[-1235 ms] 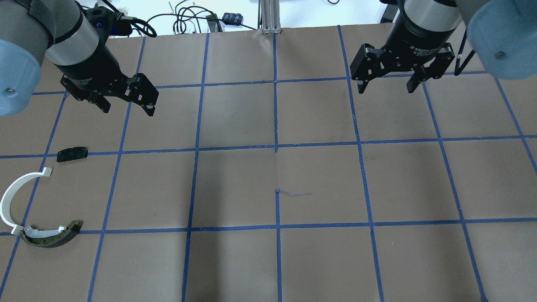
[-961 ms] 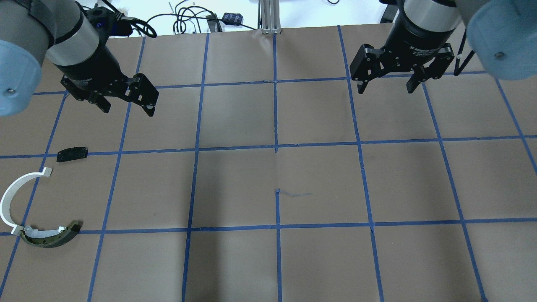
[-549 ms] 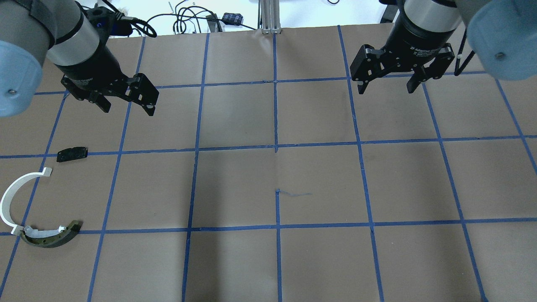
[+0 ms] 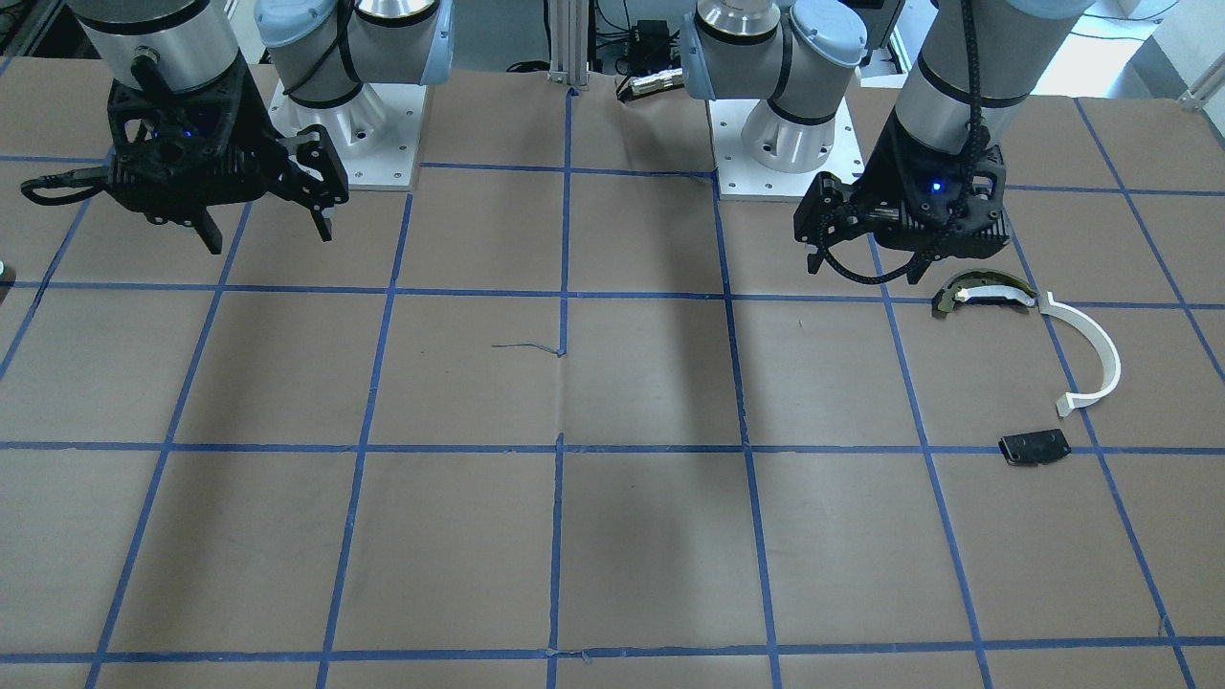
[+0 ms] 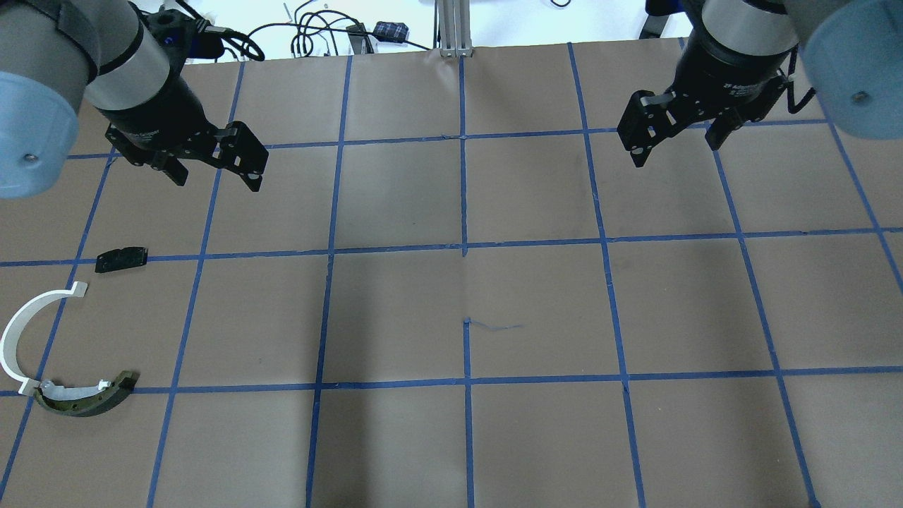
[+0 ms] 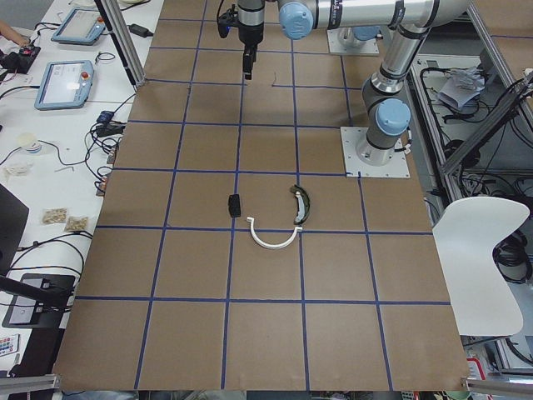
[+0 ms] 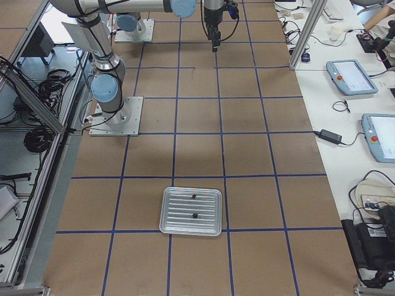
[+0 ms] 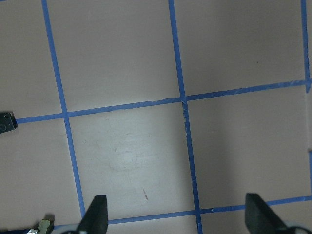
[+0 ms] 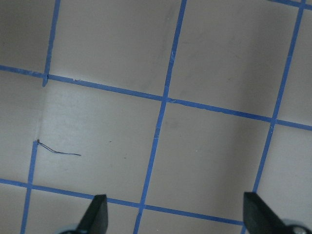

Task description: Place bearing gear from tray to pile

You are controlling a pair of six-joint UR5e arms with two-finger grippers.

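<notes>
The pile lies on the table's left side: a white half-ring arc [image 5: 39, 298], a dark curved piece [image 5: 85, 402] and a small black plate [image 5: 121, 259]. A silver tray [image 7: 168, 211] shows only in the exterior right view, with two small dark parts [image 7: 194, 196] on it that may be the bearing gears. My left gripper [image 5: 215, 180] hovers open and empty to the right of the pile. My right gripper [image 5: 676, 149] hovers open and empty over the far right of the table. Both wrist views show only bare paper between the open fingertips.
Brown paper with a blue tape grid [image 5: 464, 247] covers the table. Cables [image 5: 317, 32] and a metal post [image 5: 455, 28] sit past the far edge. The arm bases [image 4: 785, 144] stand at the robot's side. Tablets and cords lie on side benches [image 7: 352, 74].
My right gripper has shifted to the right and turned a little. My left gripper has barely moved. The pile parts lie as before.
</notes>
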